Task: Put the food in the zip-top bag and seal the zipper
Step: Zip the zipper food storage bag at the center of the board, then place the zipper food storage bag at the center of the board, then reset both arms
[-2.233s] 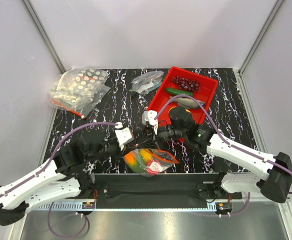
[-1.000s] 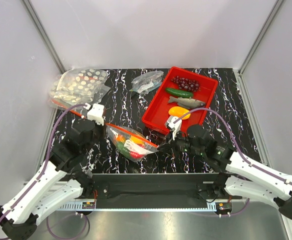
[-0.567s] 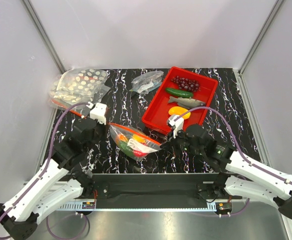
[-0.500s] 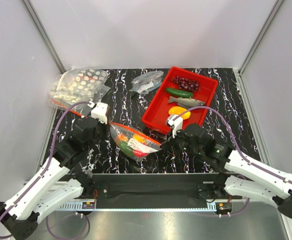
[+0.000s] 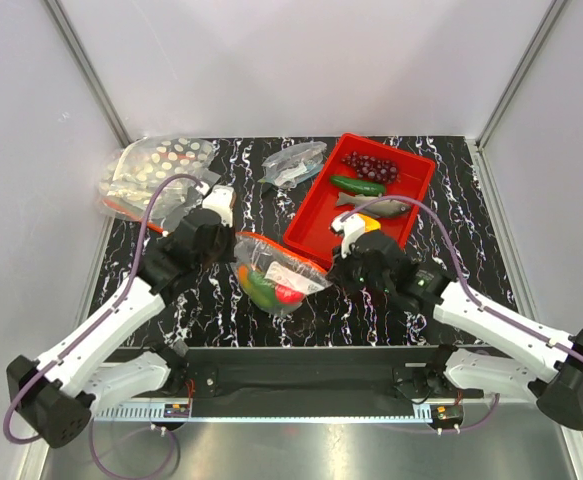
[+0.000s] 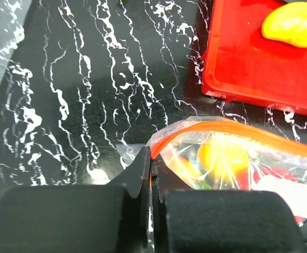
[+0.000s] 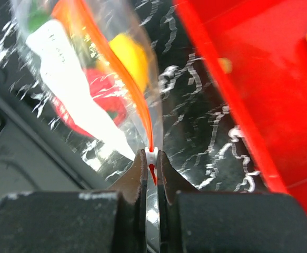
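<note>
Zip-top bag (image 5: 276, 282), position? (K.)
Just off the red tray (image 5: 318, 208), at its near-left corner, strung between both grippers. (M.)
Grips? (K.)
Left gripper (image 6: 150, 164): jaws fully closed, pinching the zipper (image 6: 237, 133) at its end farther from the tray. Right gripper (image 7: 151, 158): jaws nearly together, clamped on the zipper's other end, close beside the tray's near rim. (M.)
Contents? (K.)
Through the film: yellow piece (image 6: 221, 156), red piece (image 7: 103, 100), green piece (image 5: 261, 290). In the tray: grapes (image 5: 369, 165), cucumber (image 5: 358, 185), fish (image 5: 376, 206), mango (image 6: 295, 23), the last nearest the bag. (M.)
Zipper sealed? (K.)
Cannot tell; the orange strip runs in a bow between the grips. (M.)
</note>
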You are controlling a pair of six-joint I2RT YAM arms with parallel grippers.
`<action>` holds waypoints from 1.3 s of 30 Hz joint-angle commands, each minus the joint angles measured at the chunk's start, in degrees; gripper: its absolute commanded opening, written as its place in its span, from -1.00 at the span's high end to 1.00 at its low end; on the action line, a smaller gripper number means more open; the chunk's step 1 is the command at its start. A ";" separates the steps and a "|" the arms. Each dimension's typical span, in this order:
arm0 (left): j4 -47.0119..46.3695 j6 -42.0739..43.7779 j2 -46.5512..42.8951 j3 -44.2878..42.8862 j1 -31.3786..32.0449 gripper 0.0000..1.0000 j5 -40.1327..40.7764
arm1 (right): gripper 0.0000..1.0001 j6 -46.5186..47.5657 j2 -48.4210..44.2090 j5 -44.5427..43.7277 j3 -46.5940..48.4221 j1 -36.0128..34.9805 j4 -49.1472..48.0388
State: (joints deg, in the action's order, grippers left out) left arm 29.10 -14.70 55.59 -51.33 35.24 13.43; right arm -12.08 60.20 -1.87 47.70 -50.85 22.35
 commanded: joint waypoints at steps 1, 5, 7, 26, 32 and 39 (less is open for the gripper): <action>-5.36 -4.89 1.88 -2.81 -0.61 1.00 -0.07 | 0.99 -1.72 -0.79 1.15 2.57 5.30 -2.05; -9.93 -8.50 3.99 -1.93 -0.79 1.00 0.37 | 1.00 -1.90 -1.06 3.54 2.66 11.19 -2.05; -12.22 -9.73 6.35 -1.93 -0.79 1.00 -0.33 | 1.00 -1.90 -0.62 3.54 3.36 12.44 -1.70; -6.35 -8.41 -2.06 -4.82 -0.88 -0.98 6.06 | -0.91 -2.34 -6.32 -3.75 4.07 14.90 -4.51; 3.06 -8.77 -8.30 -6.15 -0.97 -0.98 9.59 | -0.99 -4.27 -11.16 -11.03 2.13 14.90 -7.67; 5.35 -3.60 -19.54 -1.94 -0.88 -0.98 15.66 | -0.99 -7.60 -18.71 -28.34 -0.59 14.90 -6.36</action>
State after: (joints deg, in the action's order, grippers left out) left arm 33.39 -21.82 40.05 -54.96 34.54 23.77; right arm -17.08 44.62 -18.72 48.14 -36.21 17.50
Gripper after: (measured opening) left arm 0.988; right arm 0.994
